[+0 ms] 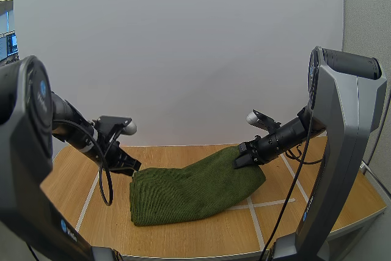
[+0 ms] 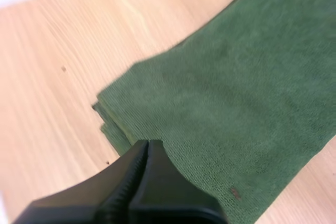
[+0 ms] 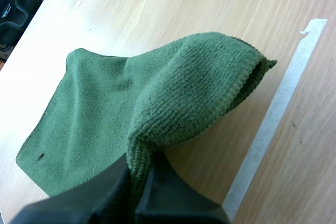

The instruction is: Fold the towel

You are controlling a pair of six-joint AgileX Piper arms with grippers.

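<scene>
Green towel (image 1: pixel 189 191) lying in layers on the wooden table (image 1: pixel 183 239), with a white tape line (image 1: pixel 272 202) emerging at the towel's right edge. At the towel's left corner: left gripper (image 1: pixel 133 167), fingers pressed together as one dark wedge with nothing between them, arm angled forward and down. At the towel's far right end: right gripper (image 1: pixel 239 160), clamped on a raised fold of cloth, forearm slanting down towards the towel.

Left arm (image 1: pixel 24 151) and right arm (image 1: pixel 345 151): dark grey matte shells, big rounded joint housings, slim black forearms. Small blue round logo on left housing. Left gripper (image 2: pixel 147 144) and right gripper (image 3: pixel 139 170): black wedge-shaped fingers.
</scene>
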